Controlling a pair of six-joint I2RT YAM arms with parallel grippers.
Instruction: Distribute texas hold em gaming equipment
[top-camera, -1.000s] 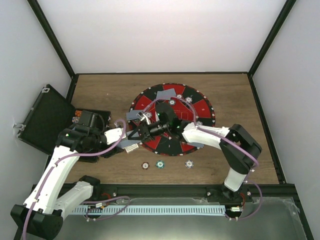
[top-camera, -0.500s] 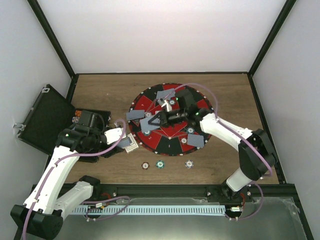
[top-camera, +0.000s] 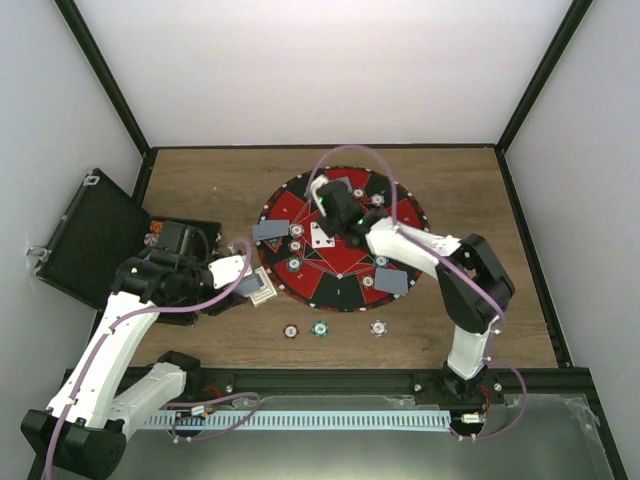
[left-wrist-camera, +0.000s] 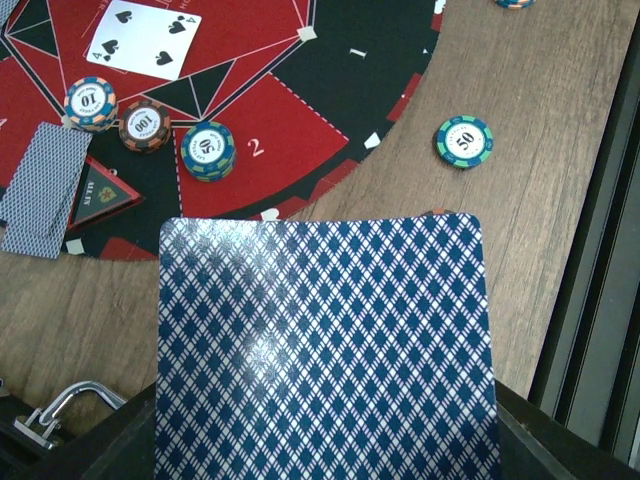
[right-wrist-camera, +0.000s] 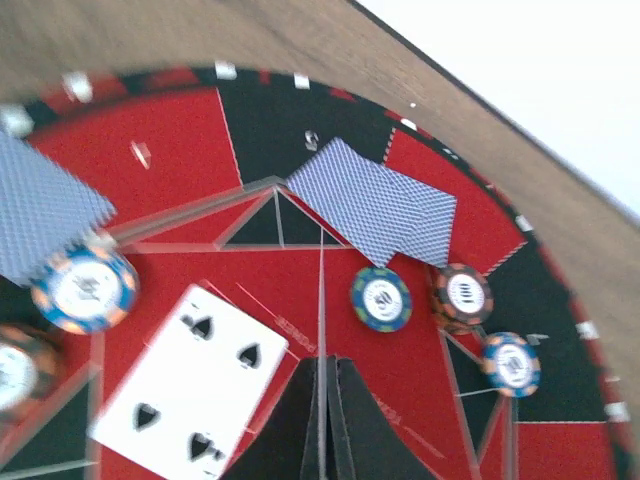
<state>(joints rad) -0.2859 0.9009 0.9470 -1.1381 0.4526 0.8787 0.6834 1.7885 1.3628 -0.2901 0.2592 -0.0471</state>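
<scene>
Right now, from above, the round mat (top-camera: 290, 206) lies mid-counter. It carries face-down cards (top-camera: 269, 230), chip stacks (top-camera: 296, 232) and a face-up four of spades (top-camera: 322, 236). The left gripper (top-camera: 252, 284) sits at the mat's near-left rim, clamped on the held cards (top-camera: 262, 289). The right gripper (top-camera: 326, 200) hangs over the mat's far half, just beyond the four. Three loose chips (top-camera: 319, 327) line up between the mat and the near edge. The black case (top-camera: 85, 235) stands open at the left edge.

In the left wrist view the held cards fill the lower frame, blue diamond back up, free edge toward the mat. The fingers gripping them are hidden underneath. The bottom of the picture cuts off the lower end, so their long axis cannot be told.

In the right wrist view the jaws are pressed together on a thin card, seen edge-on. The four of spades lies just left of the fingers (right-wrist-camera: 340, 420), and a face-down pair (right-wrist-camera: 375, 205) lies ahead.

If the next deal comes from the held cards, they lie toward the near-left corner, behind the right fingers. That arm would have to travel back across the mat and open.
</scene>
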